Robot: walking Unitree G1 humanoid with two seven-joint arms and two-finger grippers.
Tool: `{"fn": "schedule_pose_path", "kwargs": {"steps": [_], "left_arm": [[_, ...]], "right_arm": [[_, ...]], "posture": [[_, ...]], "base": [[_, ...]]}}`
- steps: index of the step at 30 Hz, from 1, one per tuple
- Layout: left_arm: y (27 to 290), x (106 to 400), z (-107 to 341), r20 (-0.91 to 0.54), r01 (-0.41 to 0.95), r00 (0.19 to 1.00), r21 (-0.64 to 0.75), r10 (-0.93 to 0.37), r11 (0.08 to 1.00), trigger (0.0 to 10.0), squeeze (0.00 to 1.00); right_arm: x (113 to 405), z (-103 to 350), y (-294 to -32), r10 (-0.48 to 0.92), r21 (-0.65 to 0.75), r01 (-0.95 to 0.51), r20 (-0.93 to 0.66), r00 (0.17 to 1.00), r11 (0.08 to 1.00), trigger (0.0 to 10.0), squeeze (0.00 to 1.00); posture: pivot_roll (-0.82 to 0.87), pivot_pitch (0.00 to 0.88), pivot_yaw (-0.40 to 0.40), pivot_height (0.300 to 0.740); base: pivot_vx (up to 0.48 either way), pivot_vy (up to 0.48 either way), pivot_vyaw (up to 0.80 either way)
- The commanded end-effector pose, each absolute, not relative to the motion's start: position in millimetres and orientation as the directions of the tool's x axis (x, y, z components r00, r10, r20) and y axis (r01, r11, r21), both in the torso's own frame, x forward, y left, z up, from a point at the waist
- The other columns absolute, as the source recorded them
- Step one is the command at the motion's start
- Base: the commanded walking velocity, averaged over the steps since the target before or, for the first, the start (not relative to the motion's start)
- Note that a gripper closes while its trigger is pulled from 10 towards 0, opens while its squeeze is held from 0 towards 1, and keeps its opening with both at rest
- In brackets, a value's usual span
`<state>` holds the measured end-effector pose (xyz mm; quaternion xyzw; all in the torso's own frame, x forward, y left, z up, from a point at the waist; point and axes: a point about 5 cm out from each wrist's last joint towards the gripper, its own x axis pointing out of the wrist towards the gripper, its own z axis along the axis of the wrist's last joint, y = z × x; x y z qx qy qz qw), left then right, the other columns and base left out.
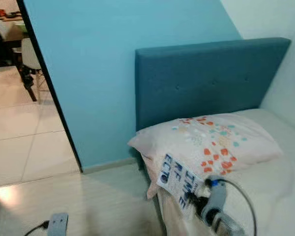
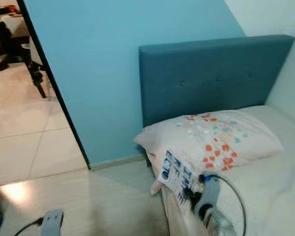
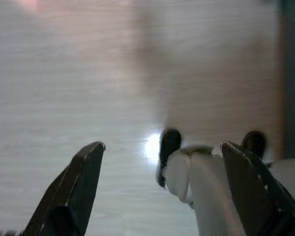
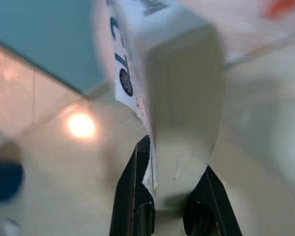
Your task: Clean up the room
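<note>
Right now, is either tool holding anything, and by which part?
The right tool is shut on a white book with blue lettering, pinched at its lower edge, beside the pillow. The left tool is open and holds nothing.

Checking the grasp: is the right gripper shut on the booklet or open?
Shut: the right gripper pinches the white booklet between its black fingers, holding it over the bed edge.

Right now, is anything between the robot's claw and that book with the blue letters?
No. The right claw is already shut on the book, holding it up beside the pillow at the bed's edge. Nothing sits between them.
</note>
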<state>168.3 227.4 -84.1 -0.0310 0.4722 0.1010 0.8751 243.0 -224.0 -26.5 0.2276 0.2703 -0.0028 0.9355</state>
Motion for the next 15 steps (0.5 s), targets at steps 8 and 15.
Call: {"fn": "schedule_pose_path", "kwargs": {"steps": [8, 15], "left_arm": [[239, 164, -83, -0.824, -0.19, 0.539, 0.085, 0.176, 0.978, 10.0, 0.0], [249, 157, -83, -0.823, -0.179, 0.535, 0.109, 0.19, 0.978, 10.0, 0.0]], "right_arm": [[220, -51, -218, 0.08, 0.65, 0.403, -0.582, 0.81, 0.644, 10.0, 0.0], [209, -61, -203, 0.132, 0.691, 0.443, -0.61, 0.781, 0.571, 10.0, 0.0]], "posture": [[-0.02, 0.0, 0.008, 0.74], [0.02, 0.02, 0.03, 0.74]], "base": [[0.0, 0.0, 0.0], [0.0, 0.0, 0.0]]}}
